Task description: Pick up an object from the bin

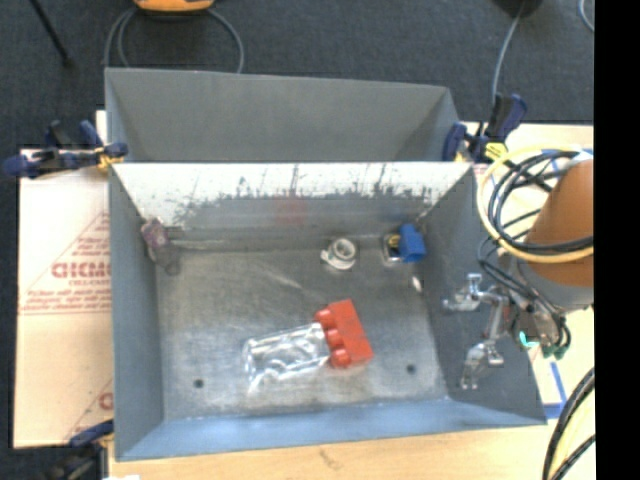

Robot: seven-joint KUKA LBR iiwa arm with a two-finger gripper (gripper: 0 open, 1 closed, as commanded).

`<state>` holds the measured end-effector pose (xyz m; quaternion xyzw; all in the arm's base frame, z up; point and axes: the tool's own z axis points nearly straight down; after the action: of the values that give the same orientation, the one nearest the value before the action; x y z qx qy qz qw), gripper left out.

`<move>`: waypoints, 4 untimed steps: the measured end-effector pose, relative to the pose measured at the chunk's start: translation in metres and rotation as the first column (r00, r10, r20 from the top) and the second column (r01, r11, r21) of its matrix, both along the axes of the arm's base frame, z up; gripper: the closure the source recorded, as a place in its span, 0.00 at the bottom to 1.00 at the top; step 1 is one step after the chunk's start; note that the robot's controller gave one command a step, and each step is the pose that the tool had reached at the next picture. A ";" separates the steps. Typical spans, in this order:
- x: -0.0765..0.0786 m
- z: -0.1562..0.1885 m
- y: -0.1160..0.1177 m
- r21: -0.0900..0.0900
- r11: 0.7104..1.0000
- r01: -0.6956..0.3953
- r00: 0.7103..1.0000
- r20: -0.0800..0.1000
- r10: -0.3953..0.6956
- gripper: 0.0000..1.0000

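My gripper [472, 326] hangs over the bin's [505, 393] right-hand wall, jaws apart and empty. I see a red block [343, 333] touching a clear plastic packet [285, 356]

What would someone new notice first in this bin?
The red block stands out most, lying mid-floor in the bin against a crumpled clear plastic piece on its left. Then come the small blue thing near the back wall and the gripper, fingers apart, over the right-hand wall.
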<state>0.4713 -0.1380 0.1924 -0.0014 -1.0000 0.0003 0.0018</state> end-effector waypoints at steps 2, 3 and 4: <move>0.046 -0.117 0.135 -0.007 0.996 -0.089 0.996 0.025 0.089 0.00; 0.042 -0.117 0.175 -0.007 0.982 -0.187 0.982 0.022 0.187 0.00; 0.043 -0.116 0.176 -0.006 0.982 -0.189 0.982 0.026 0.189 1.00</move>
<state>0.5147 0.0379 0.0763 0.0936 -0.9955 0.0022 -0.0116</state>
